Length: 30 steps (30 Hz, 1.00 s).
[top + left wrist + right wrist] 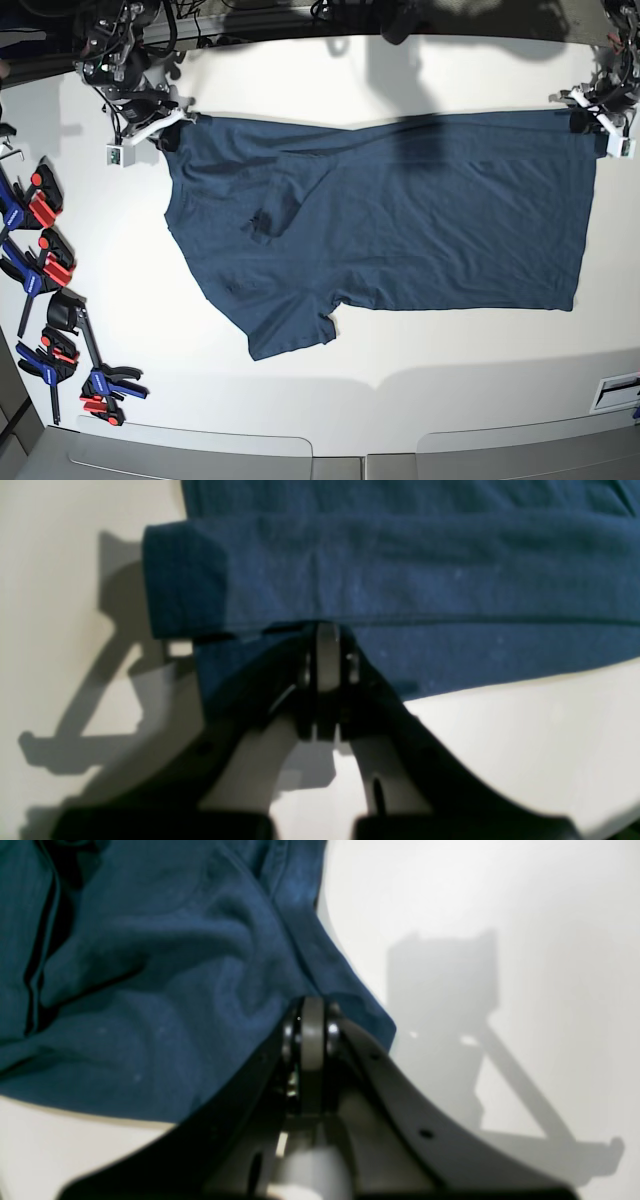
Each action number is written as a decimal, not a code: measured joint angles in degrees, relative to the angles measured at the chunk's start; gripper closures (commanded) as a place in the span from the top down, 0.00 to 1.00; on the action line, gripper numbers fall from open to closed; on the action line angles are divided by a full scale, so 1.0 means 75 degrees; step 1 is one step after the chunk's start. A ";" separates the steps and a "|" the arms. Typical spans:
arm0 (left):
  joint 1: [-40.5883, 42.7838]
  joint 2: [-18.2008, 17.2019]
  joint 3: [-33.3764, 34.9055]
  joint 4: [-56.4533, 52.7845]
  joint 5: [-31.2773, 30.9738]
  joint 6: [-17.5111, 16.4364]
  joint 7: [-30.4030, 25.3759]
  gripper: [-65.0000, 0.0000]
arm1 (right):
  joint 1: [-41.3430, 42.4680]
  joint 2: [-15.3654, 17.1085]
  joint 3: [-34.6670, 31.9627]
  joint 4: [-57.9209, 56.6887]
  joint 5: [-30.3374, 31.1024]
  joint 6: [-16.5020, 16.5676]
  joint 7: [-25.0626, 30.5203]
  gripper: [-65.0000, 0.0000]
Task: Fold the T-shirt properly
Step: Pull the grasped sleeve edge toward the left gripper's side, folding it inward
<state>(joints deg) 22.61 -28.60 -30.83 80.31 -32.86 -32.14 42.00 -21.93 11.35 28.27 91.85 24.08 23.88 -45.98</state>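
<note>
The dark navy T-shirt (400,220) lies spread on the white table (420,370), collar end to the left, hem to the right, with one sleeve (290,335) pointing to the front. My left gripper (580,118) is at the shirt's far right corner. In the left wrist view it (327,630) is shut on the folded hem edge (380,570). My right gripper (172,128) is at the far left corner. In the right wrist view it (312,1007) is shut on a rumpled edge of the cloth (150,990). The cloth bunches near the collar (268,218).
Several blue, red and black clamps (45,270) lie along the table's left edge. A white label (615,390) sits at the front right. Cables and arm bases (120,50) stand along the back edge.
</note>
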 measured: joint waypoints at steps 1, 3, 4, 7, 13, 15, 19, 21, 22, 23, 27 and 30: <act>0.0102 0.0000 -0.0003 0.0000 -0.0044 0.0003 -0.0003 0.00 | -0.0020 0.0061 -0.0006 0.0000 0.0009 0.0012 -0.0003 0.00; 0.0286 0.0000 -0.0038 0.0003 -0.0052 0.0006 -0.0035 0.00 | -0.0137 0.0178 -0.0006 0.0003 0.0032 0.0035 0.0012 0.00; 0.0364 -0.0003 -0.0041 0.0012 -0.0050 0.0003 -0.0047 0.00 | -0.0224 0.0254 -0.0006 0.0003 0.0085 0.0050 0.0047 0.00; 0.0589 0.0000 -0.0041 0.0032 -0.0108 0.0000 -0.0187 0.00 | -0.0385 0.0326 0.0000 0.0006 0.0146 0.0050 0.0102 0.00; 0.1000 -0.0047 -0.0047 0.0085 -0.0227 -0.0035 -0.0268 0.00 | -0.0752 0.0341 0.0000 0.0038 0.0210 0.0052 0.0303 0.00; 0.1218 -0.0047 -0.0047 0.0093 -0.0306 -0.0038 -0.0411 0.00 | -0.0874 0.0353 0.0003 0.0070 0.0230 0.0055 0.0306 0.00; 0.1518 -0.0073 -0.0073 0.0125 -0.0414 -0.0087 -0.0434 0.00 | -0.1078 0.0356 0.0009 0.0125 0.0271 0.0058 0.0367 0.00; 0.1632 -0.0073 -0.0093 0.0131 -0.0440 -0.0076 -0.0495 0.00 | -0.1145 0.0353 0.0012 0.0175 0.0265 0.0055 0.0358 0.00; 0.1667 -0.0061 -0.0122 0.0128 -0.0452 -0.0050 -0.0493 0.00 | -0.1183 0.0353 0.0012 0.0213 0.0259 0.0055 0.0341 0.00; 0.1716 -0.0041 -0.0166 0.0134 -0.0452 -0.0029 -0.0490 0.00 | -0.1239 0.0353 0.0017 0.0280 0.0254 0.0052 0.0254 0.00; 0.1976 -0.0029 -0.0449 0.0137 -0.0577 -0.0003 -0.0396 0.00 | -0.1580 0.0353 0.0026 0.0577 0.0219 0.0052 0.0169 0.00; 0.2209 0.0009 -0.0796 0.0119 -0.0822 0.0026 -0.0207 0.00 | -0.1818 0.0350 0.0032 0.0804 0.0192 0.0047 0.0052 0.00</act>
<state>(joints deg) 39.18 -28.53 -36.80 81.21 -39.03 -31.94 40.45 -35.57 13.98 28.51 97.89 25.52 24.23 -45.58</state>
